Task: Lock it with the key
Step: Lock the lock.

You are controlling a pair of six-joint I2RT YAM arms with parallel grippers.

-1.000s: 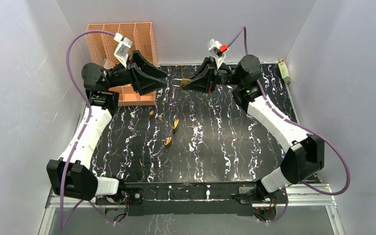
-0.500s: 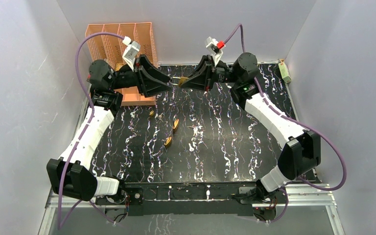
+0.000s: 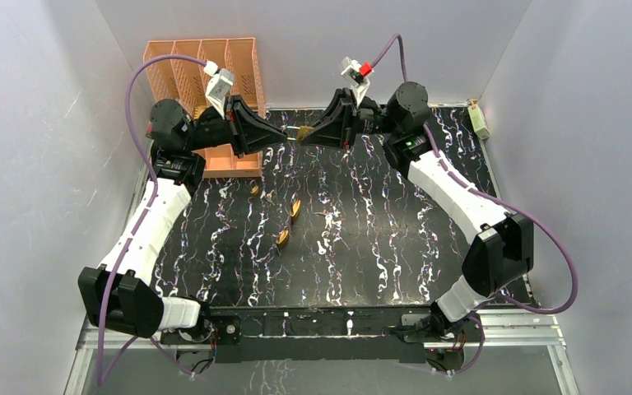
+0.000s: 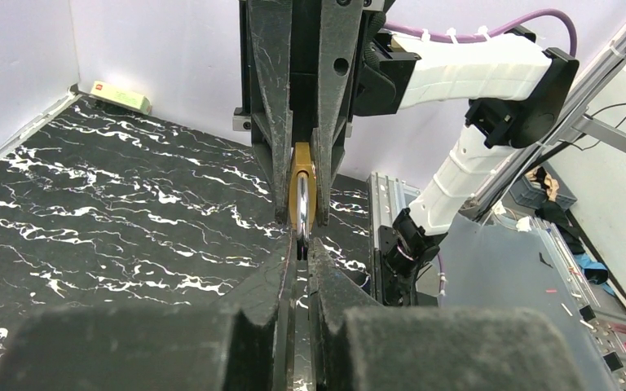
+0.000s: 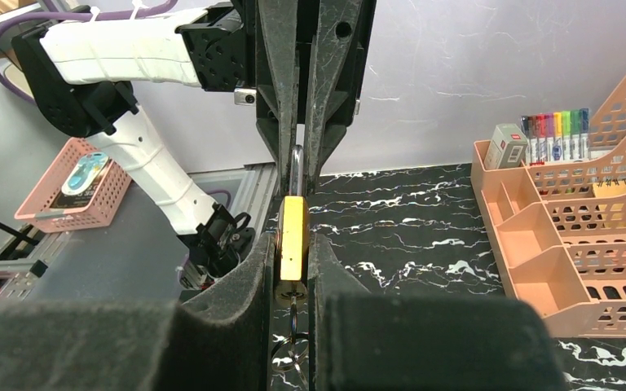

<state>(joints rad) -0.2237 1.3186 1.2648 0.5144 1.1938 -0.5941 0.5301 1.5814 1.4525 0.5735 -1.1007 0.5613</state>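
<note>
- Padlock (image 3: 300, 133), held in the air just right of the orange organizer (image 3: 214, 66): right gripper (image 5: 292, 244) clamps the brass body; left gripper (image 4: 299, 249) is pinched tight on the shackle (image 4: 301, 204).
- Key (image 5: 293, 311) sits in the keyhole, untouched.
- Risk: opposed pulls could twist the lock loose; releasing either grip to reach the key could drop it.

I see a black marbled desk (image 3: 378, 247). An orange organizer (image 3: 243, 62) sits at its far-left corner, a green box (image 3: 480, 120) far-right, brass padlocks (image 3: 295, 208) near the middle.
</note>
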